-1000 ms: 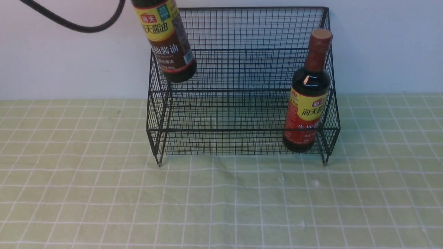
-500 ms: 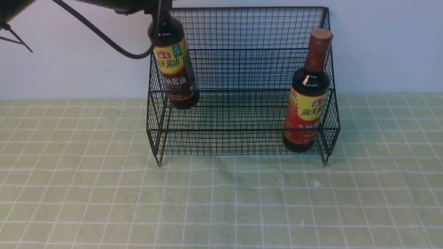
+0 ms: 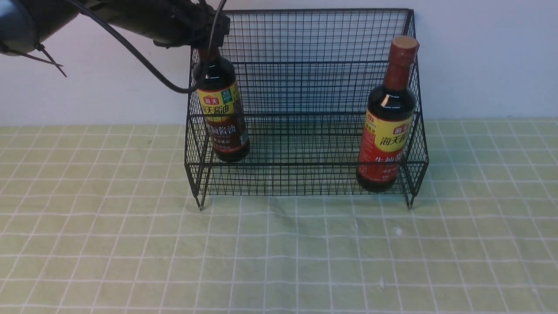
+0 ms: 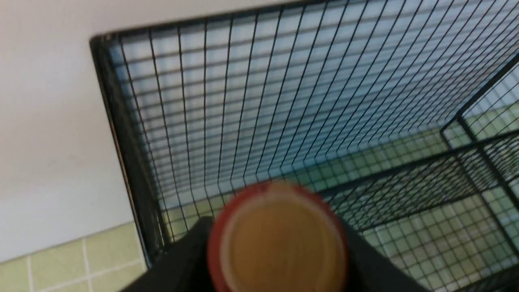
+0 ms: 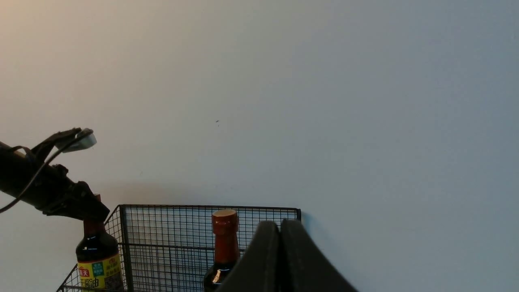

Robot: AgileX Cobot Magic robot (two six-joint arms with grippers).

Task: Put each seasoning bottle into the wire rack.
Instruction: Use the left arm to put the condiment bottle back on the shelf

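Observation:
The brown-label seasoning bottle (image 3: 222, 126) hangs slightly tilted inside the left end of the black wire rack (image 3: 305, 43). My left gripper (image 3: 208, 43) is opening around its neck from above. In the left wrist view its cap (image 4: 279, 243) fills the space between the dark fingers (image 4: 182, 259). I cannot tell whether its base rests on the mesh. The red-label seasoning bottle (image 3: 387, 139) stands upright at the rack's right front corner. My right gripper (image 5: 279, 227) is shut on nothing, high up and out of the front view, with the red-label bottle (image 5: 225, 235) below it.
The rack stands against a pale wall on a green checked cloth (image 3: 279, 253). The left arm (image 3: 130, 17) and its cable (image 3: 144, 65) reach over the rack's left side. The rack's side mesh (image 4: 125, 142) is close to the left gripper.
The left arm has lowered the brown-label bottle from above the rack's left edge down into the rack. The red-label bottle and the rack have not moved.

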